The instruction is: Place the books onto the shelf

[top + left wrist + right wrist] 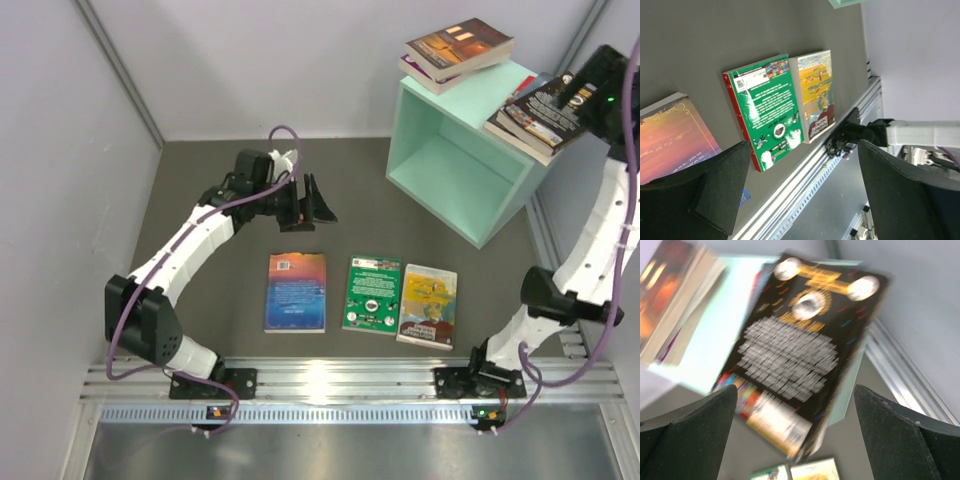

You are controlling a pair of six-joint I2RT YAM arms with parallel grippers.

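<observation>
The shelf (450,165) sits at the far right of the worktop (350,170), its open face turned toward the near left, with nothing visible inside. Four books lie on its top. A brown book (462,42) lies on a purple one (424,72) at the far edge. A black book (545,108) lies on another book (518,136) and juts out over the right edge. I can't tell that lower book's colour.

The right fingers (583,88) hang just above the black book, spread as wide as they go and gripping nothing. The wrist view there is blurred, with the black cover filling the gap between them.

Three books lie flat in a row on the near worktop, well apart from the shelf: blue-orange (295,291) on the left, green (372,294) in the middle and yellow (428,305) on the right. The green and yellow books are almost touching.

The left fingers (314,205) hover over the worktop just beyond that row, wide open and empty.
</observation>
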